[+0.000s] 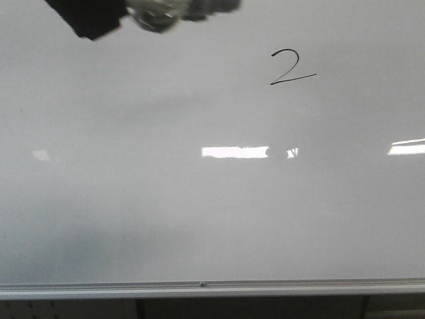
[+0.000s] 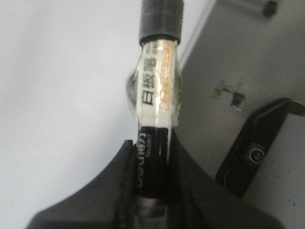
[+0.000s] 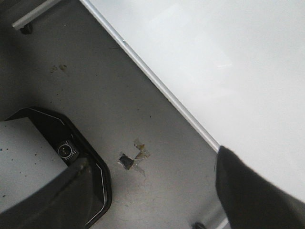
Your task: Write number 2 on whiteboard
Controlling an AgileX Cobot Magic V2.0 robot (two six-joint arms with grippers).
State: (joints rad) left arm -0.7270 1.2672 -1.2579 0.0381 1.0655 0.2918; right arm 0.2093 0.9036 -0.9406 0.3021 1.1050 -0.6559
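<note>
The whiteboard (image 1: 133, 212) fills the front view, its silver rail (image 1: 212, 289) along the lower edge. A thin black number 2 (image 1: 292, 68) stands on it at the upper right. My left gripper (image 2: 152, 195) is shut on a black marker (image 2: 152, 157) with a white label. In the front view it is a blurred dark shape (image 1: 93, 16) at the top left, away from the digit. My right gripper (image 3: 152, 200) is open and empty, off the board beside its rail (image 3: 167, 90), with the fingers (image 3: 252, 195) wide apart. It does not show in the front view.
Bright light reflections (image 1: 236, 152) lie across the middle of the board. In the right wrist view a grey floor with a tape scrap (image 3: 133, 160) and a black base plate (image 3: 71, 152) lie beside the board. The same plate (image 2: 257, 152) shows in the left wrist view.
</note>
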